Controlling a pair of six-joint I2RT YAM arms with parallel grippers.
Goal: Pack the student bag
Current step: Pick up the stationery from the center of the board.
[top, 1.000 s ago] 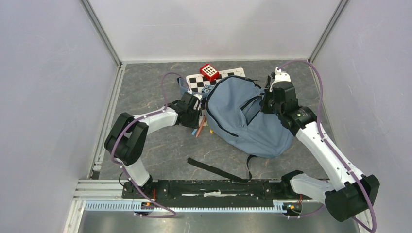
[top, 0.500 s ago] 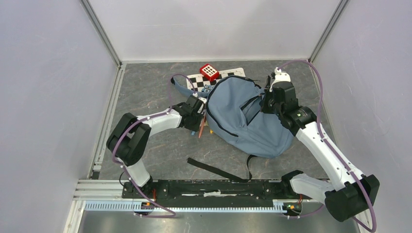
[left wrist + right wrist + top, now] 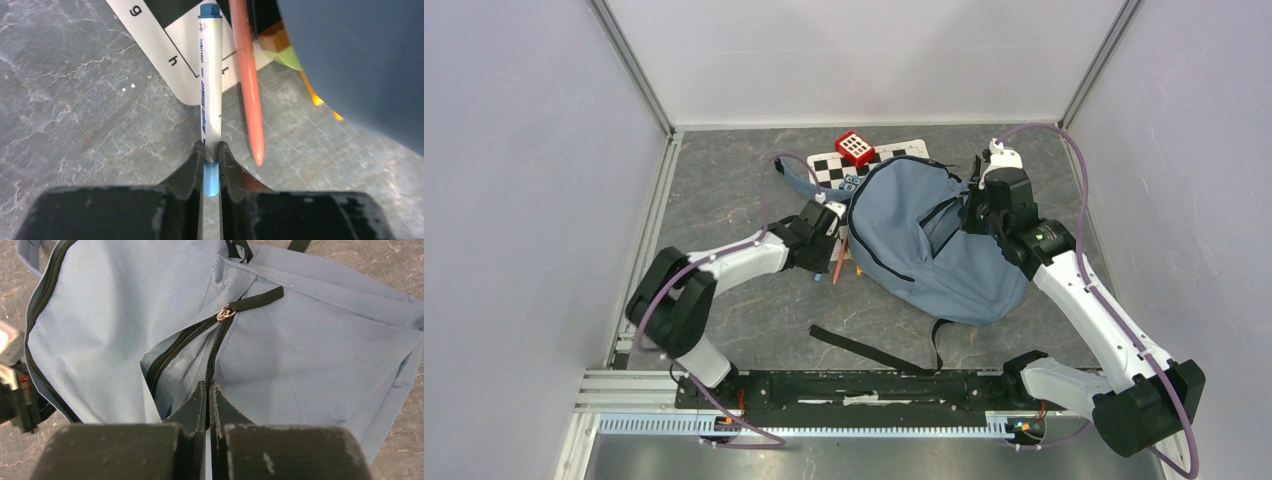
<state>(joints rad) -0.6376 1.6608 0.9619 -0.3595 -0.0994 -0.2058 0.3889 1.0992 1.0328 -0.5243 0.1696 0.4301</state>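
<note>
Left tool now pinching the near blue end of a white-barrelled marker with blue ends. A second ago the jaws stood wider; they've closed in on it. The marker lies flat on the grey marbled surface, with its far end over a black-and-white checkered card with letters along the edge.

A salmon-coloured pencil-like stick lies just beside the marker on the right, roughly parallel to it. I can't tell if they touch.

The left arm's elbow has dropped back and to the left since then, and the forearm is more stretched out. The left tool is in about the same spot, by the bag's left edge.

The large soft blue-grey fabric student bag lies flat mid-surface and hasn't moved. Its front zip gapes open in the right wrist view.

The right tool hasn't moved. Its jaws are pressed together right at the zip edge of that opening. I can't tell whether cloth is caught between them.

A red cube with white buttons sits on the card behind the bag, same as before.
</note>
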